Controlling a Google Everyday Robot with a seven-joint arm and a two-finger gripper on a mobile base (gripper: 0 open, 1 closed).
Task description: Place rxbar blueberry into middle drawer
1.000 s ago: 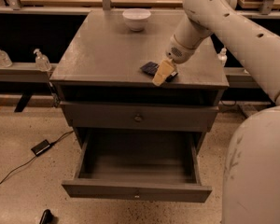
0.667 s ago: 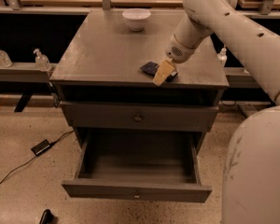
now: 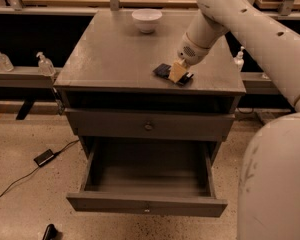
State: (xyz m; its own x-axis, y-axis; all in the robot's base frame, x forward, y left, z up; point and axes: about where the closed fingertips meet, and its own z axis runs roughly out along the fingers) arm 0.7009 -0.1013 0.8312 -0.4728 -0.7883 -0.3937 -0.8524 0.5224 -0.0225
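Observation:
The rxbar blueberry (image 3: 163, 70) is a small dark flat bar lying near the front right of the grey cabinet top (image 3: 110, 54). My gripper (image 3: 177, 72) reaches down from the upper right and sits right on the middle of the bar, hiding that part. The bar's two ends show on either side of it. The middle drawer (image 3: 146, 205), with a tiny pale knob on its front, is pulled out below, and its inside is bare. The drawer front with the dark round knob (image 3: 148, 126) above it is closed.
A white bowl (image 3: 146, 20) stands at the back of the cabinet top. Two clear bottles (image 3: 2, 60) sit on a ledge to the left and one (image 3: 238, 60) to the right. A black cable and box (image 3: 43, 157) lie on the floor at left. My arm's large body (image 3: 275, 184) fills the right.
The gripper has shifted very slightly upward over the bar. The bar has moved slightly with it; the drawers and the bowl have not moved.

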